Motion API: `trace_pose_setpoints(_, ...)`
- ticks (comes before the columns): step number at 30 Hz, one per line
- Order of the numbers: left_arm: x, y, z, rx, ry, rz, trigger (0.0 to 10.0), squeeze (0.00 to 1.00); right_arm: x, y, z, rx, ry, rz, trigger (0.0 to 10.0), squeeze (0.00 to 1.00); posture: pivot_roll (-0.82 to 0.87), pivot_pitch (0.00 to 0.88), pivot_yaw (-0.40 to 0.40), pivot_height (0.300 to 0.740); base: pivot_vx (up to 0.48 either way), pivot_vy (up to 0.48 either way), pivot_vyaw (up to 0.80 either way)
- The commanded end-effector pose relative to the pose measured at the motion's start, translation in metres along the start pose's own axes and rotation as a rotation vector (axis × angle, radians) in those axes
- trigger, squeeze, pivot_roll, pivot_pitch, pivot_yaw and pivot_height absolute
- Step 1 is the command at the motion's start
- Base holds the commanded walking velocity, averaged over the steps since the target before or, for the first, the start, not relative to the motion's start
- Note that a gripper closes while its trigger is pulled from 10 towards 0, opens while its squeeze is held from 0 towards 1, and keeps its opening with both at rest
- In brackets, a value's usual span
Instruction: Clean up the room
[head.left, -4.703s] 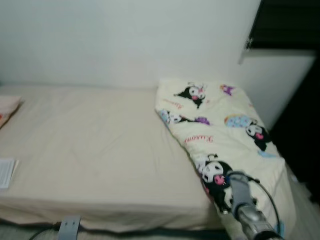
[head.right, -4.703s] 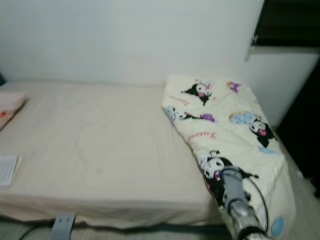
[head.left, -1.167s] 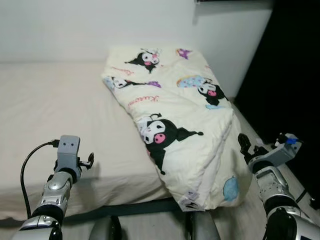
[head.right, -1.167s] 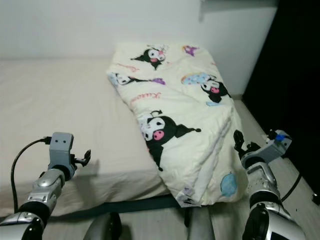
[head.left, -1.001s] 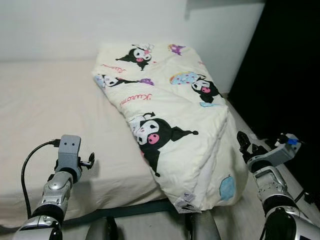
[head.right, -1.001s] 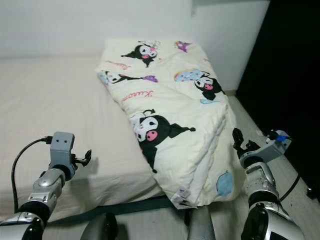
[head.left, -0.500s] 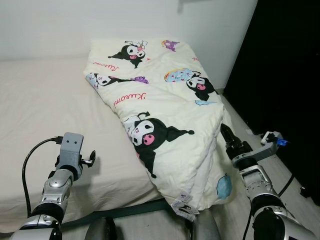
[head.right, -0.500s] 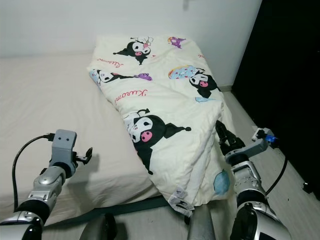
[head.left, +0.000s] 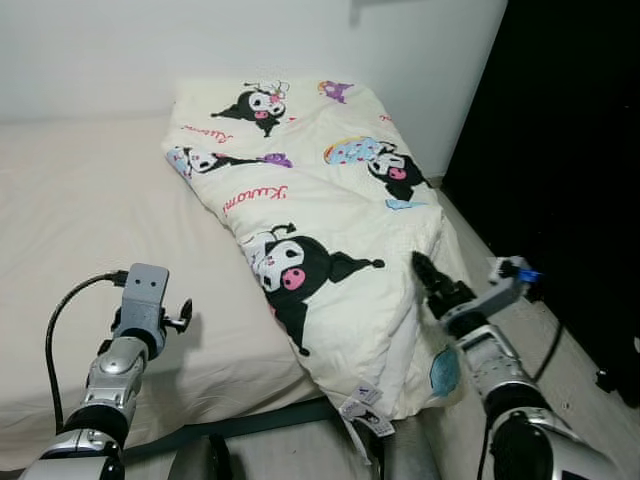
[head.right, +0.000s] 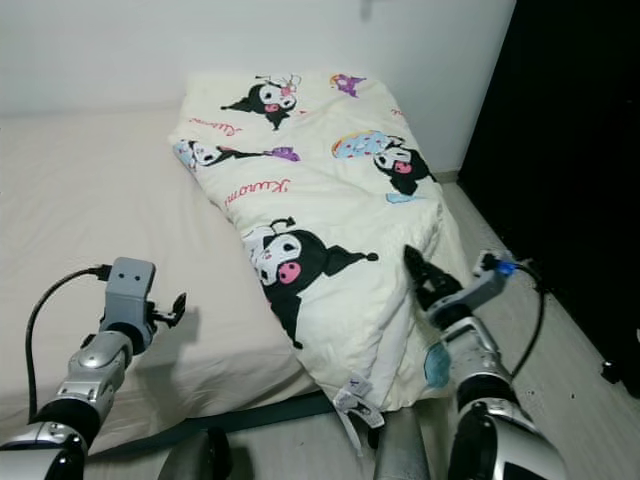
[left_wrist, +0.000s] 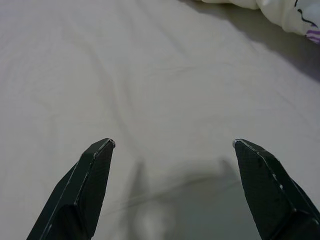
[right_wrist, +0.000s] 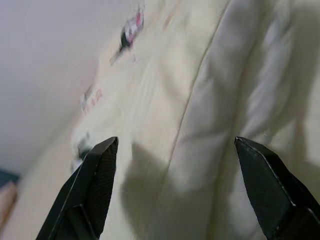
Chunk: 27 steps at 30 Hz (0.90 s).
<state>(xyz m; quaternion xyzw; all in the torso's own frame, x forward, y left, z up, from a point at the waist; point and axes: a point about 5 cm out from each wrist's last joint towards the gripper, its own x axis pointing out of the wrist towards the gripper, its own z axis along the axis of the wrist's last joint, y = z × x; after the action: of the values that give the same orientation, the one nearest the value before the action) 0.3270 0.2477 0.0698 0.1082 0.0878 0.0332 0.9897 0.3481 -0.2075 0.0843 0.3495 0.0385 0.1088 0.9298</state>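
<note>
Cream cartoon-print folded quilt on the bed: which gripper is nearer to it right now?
Right. The right gripper is open at the cream cartoon-print folded quilt, by its overhanging edge. The left gripper hovers open over the bare beige bed sheet, well clear of the quilt.

One bed fills the left and centre of the left eye view. One folded quilt lies on it, centre to lower right, printed with at least four black cartoon figures. One white label hangs at the quilt's lower edge. Two grippers show: the left gripper at lower left, the right gripper at lower right, each with two black fingers spread apart.
</note>
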Motion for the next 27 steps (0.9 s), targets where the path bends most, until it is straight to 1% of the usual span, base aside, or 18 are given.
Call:
trace_pose_setpoints(1,-0.001,0.003,-0.001,0.012,0.001,0.004,10.0,0.00,0.002,0.000,-0.010,-0.028,0.082,-0.054,10.0,0.00,-0.11,0.081,-0.010,0.535,0.000,0.000,0.00)
trace_pose_setpoints(2,-0.001,0.003,-0.001,0.012,0.001,0.004,10.0,0.00,0.002,0.000,-0.010,-0.028,0.082,-0.054,10.0,0.00,-0.11,0.081,-0.010,0.535,0.000,0.000,0.00)
trace_pose_setpoints(3,-0.001,0.003,-0.001,0.011,0.001,0.003,10.0,0.00,0.002,0.000,-0.013,-0.036,0.105,-0.074,10.0,0.00,-0.11,0.081,-0.010,0.535,0.000,0.000,0.00)
trace_pose_setpoints(4,-0.001,0.002,-0.001,0.012,0.001,0.002,10.0,0.00,0.001,-0.004,-0.017,-0.071,0.143,-0.133,10.0,0.00,-0.11,0.081,-0.010,0.535,0.000,0.000,0.00)
trace_pose_setpoints(6,-0.001,0.002,-0.002,0.012,0.002,0.002,10.0,0.00,-0.001,-0.009,-0.021,-0.115,0.182,-0.209,10.0,0.00,-0.11,0.080,-0.015,0.535,0.000,0.000,0.00)
trace_pose_setpoints(10,-0.002,0.002,-0.003,0.009,0.004,0.004,10.0,0.00,-0.002,-0.010,-0.021,-0.128,0.193,-0.232,10.0,0.00,-0.11,0.082,-0.017,0.535,0.000,0.000,0.00)
trace_pose_setpoints(12,-0.003,0.002,-0.004,0.009,0.006,0.005,10.0,0.00,-0.001,-0.011,-0.017,-0.129,0.164,-0.254,10.0,0.00,-0.11,0.082,-0.018,0.535,0.000,0.000,0.00)
trace_pose_setpoints(14,-0.003,0.002,-0.005,0.008,0.009,0.006,10.0,0.00,0.000,-0.011,-0.012,-0.118,0.134,-0.263,10.0,0.00,-0.12,0.081,-0.020,0.535,0.000,0.000,0.00)
trace_pose_setpoints(16,-0.003,0.002,-0.005,0.008,0.009,0.006,10.0,0.00,0.000,-0.011,-0.011,-0.114,0.127,-0.263,10.0,0.00,-0.12,0.081,-0.020,0.535,0.000,0.000,0.00)
trace_pose_setpoints(17,-0.003,0.001,-0.006,0.007,0.012,0.002,10.0,0.00,0.003,-0.009,-0.008,-0.079,0.113,-0.257,10.0,0.00,-0.12,0.080,-0.021,0.535,0.000,0.000,0.00)
trace_pose_setpoints(18,-0.003,0.000,-0.006,0.007,0.012,0.001,10.0,0.00,0.004,-0.008,-0.008,-0.071,0.111,-0.257,10.0,0.00,-0.12,0.080,-0.021,0.535,0.000,0.000,0.00)
trace_pose_setpoints(23,-0.001,-0.003,-0.003,0.007,0.009,-0.007,10.0,0.00,0.005,-0.007,-0.009,-0.076,0.121,-0.281,10.0,0.00,-0.12,0.070,-0.025,0.535,0.000,0.000,0.00)
trace_pose_setpoints(25,-0.001,-0.003,-0.003,0.006,0.007,-0.006,10.0,0.00,0.005,-0.006,-0.011,-0.053,0.126,-0.275,10.0,0.00,-0.12,0.070,-0.025,0.535,0.000,0.000,0.00)
trace_pose_setpoints(27,-0.001,-0.002,-0.002,0.007,0.007,-0.004,10.0,0.00,0.005,-0.006,-0.016,0.001,0.127,-0.266,10.0,0.00,-0.12,0.067,-0.026,0.535,0.000,0.000,0.00)
